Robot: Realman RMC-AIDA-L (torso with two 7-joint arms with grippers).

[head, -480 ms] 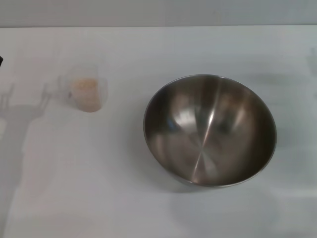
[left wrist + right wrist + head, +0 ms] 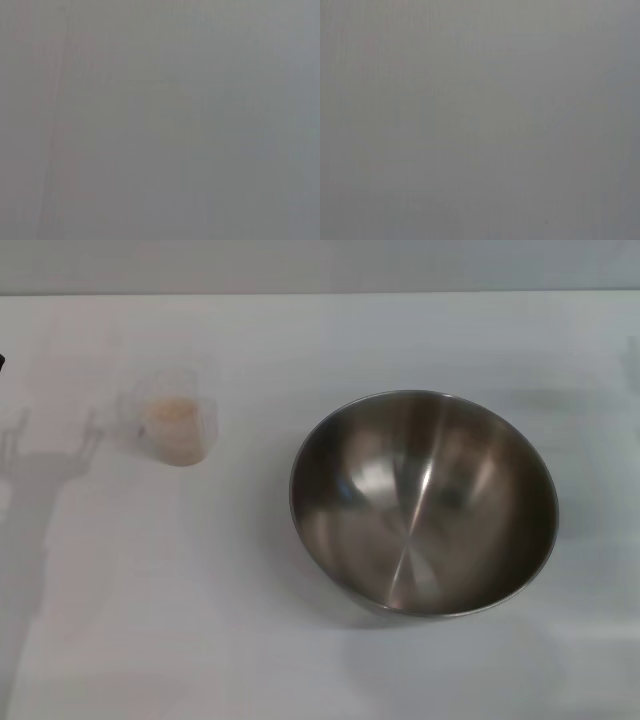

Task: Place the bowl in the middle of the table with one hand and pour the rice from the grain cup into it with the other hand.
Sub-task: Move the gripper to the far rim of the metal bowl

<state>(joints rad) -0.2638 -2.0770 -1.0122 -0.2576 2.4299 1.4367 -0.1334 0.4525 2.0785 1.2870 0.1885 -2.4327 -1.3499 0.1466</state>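
The large steel bowl (image 2: 423, 502) stands upright and empty on the white table (image 2: 150, 640), right of centre in the head view. The small clear grain cup (image 2: 177, 426) stands to its left, apart from it, with pale rice (image 2: 174, 420) inside. Neither gripper shows in the head view. A faint shadow of an arm lies on the table at the far left. Both wrist views show only a plain grey surface.
A dark edge of something (image 2: 2, 362) shows at the far left border. The table's far edge (image 2: 320, 293) runs across the top of the head view.
The shadow at the far left has shifted slightly; the bowl and the cup have not moved.
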